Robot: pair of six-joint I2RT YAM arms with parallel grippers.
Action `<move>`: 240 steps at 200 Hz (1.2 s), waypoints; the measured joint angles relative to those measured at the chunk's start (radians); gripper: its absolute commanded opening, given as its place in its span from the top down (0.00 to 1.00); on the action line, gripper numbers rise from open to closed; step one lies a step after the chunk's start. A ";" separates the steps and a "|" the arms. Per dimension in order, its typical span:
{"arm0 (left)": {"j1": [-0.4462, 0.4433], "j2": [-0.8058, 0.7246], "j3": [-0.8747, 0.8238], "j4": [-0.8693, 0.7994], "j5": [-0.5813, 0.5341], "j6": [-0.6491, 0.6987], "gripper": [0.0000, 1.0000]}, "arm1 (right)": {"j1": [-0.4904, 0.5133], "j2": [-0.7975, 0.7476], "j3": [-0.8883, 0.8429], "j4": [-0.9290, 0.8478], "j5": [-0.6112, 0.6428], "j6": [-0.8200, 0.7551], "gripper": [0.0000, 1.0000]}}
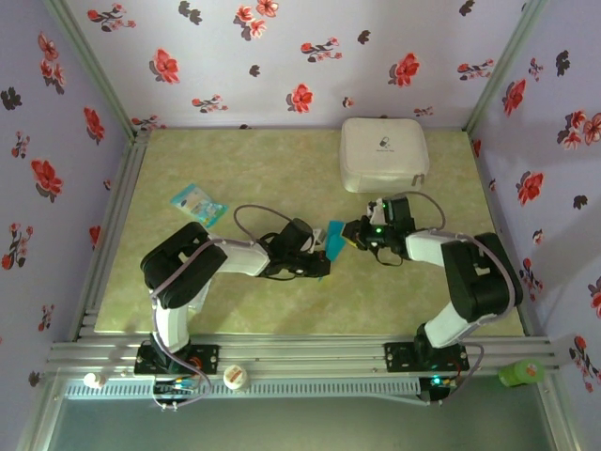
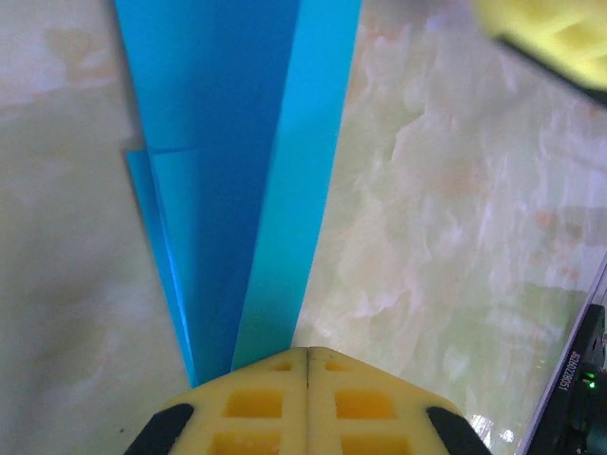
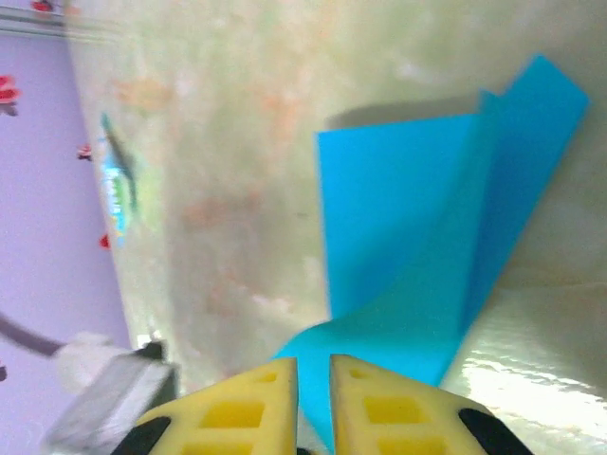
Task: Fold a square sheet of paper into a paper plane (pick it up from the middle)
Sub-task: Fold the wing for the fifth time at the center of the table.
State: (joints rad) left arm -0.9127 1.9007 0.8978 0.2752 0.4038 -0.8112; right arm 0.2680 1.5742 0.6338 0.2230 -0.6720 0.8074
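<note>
Left end effector (image 2: pixel 308 365) is pressed together, pinching the narrow end of the paper (image 2: pixel 228 142), which fans out ahead of it over the table (image 2: pixel 455 237) with long creases already in it. Right end effector (image 3: pixel 313 365) stands a slit apart, the paper's curled edge in the slit; too loose to clamp, I judge. I am mid-fold: next I must flatten that raised flap while the left anchors. Beyond the right end effector, the case (image 1: pixel 383 153) bears a mark too small to read.
</note>
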 measured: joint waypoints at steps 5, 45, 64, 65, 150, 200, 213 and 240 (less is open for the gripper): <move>0.001 0.000 -0.002 0.002 0.000 -0.002 1.00 | 0.000 -0.014 -0.001 0.000 0.000 -0.005 0.89; 0.010 0.000 -0.029 0.060 0.015 -0.031 1.00 | 0.016 -0.031 -0.058 -0.002 -0.006 -0.031 0.97; 0.015 0.000 -0.040 0.082 0.022 -0.045 1.00 | 0.047 -0.020 -0.064 -0.019 -0.012 -0.054 0.98; 0.015 0.000 -0.040 0.082 0.022 -0.046 1.00 | 0.049 -0.019 -0.064 -0.019 -0.012 -0.055 0.98; 0.017 0.000 -0.047 0.096 0.026 -0.055 1.00 | 0.114 0.097 0.001 -0.031 -0.018 -0.108 0.99; 0.017 0.000 -0.054 0.111 0.026 -0.055 1.00 | 0.103 0.161 0.018 -0.002 -0.018 -0.099 0.98; 0.017 0.000 -0.057 0.116 0.026 -0.055 1.00 | 0.098 0.168 0.018 0.009 -0.028 -0.089 0.97; 0.017 -0.002 -0.064 0.126 0.026 -0.055 1.00 | 0.085 0.181 0.018 0.022 -0.055 -0.066 0.97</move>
State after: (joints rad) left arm -0.8955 1.8984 0.8337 0.4011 0.4294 -0.8658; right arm 0.3531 1.7550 0.6521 0.2447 -0.7273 0.7410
